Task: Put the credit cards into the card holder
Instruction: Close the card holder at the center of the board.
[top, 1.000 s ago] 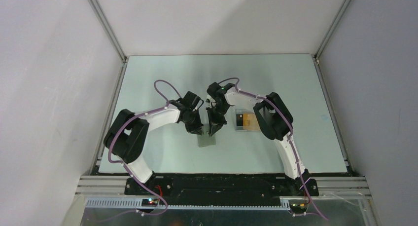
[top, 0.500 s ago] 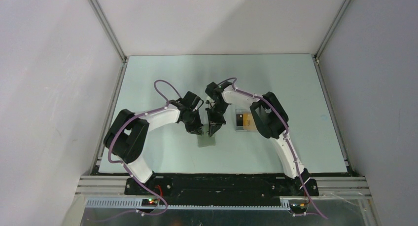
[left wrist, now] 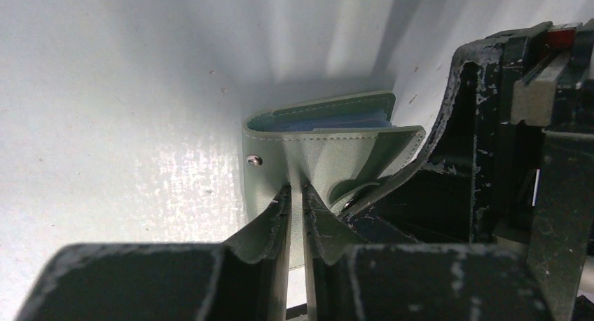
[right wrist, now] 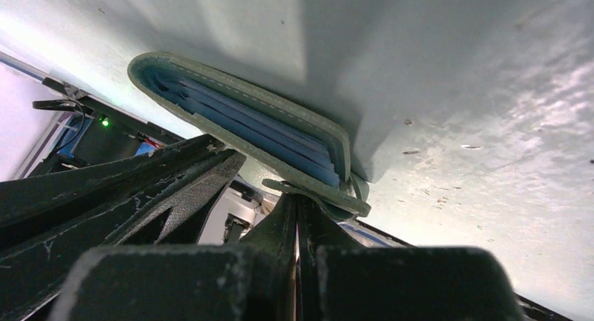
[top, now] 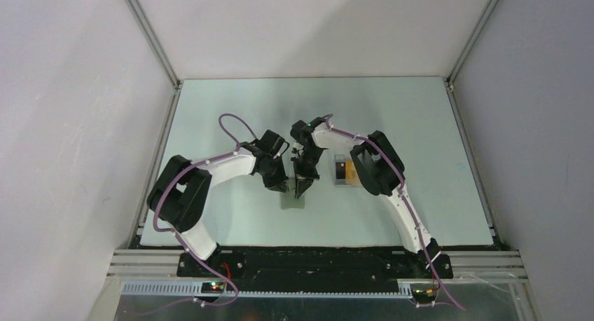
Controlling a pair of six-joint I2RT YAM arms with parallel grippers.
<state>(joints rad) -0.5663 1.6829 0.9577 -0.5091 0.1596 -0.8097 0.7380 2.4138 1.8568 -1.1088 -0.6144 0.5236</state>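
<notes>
The step in hand looks like opening the card holder [left wrist: 329, 149] with both hands so its pockets [right wrist: 252, 121] can take a card.

The left hand [left wrist: 295, 196] is clamped on a grey-green cover leaf of the card holder, which runs up between its fingertips. The right hand [right wrist: 298, 203] has its fingers pressed together at the card holder's other side. A thin flap by the snap tab [right wrist: 329, 198] appears to be pinched between their tips, though the tips hide the contact itself.

To do this well, the left hand should hold firm and low so the card holder stays flat on the tabletop [top: 231, 111]. The right hand should draw its flap away from the card holder's body in a slow arc, not straight up. A straight lift would probably drag the whole card holder, and a jerk could slip the thin flap out of the pinch. The bluish pockets already show along the open edge, so only a modest spread seems needed.

The card holder lies just beneath and between the two hands, touching both. The credit cards [top: 352, 172], orange with one black, are not in either hand. They lie in a clear tray [top: 347, 186] to the right of the card holder and slightly farther from the arm bases, partly hidden by the right arm. The right hand will have to let go of the card holder and travel there.
</notes>
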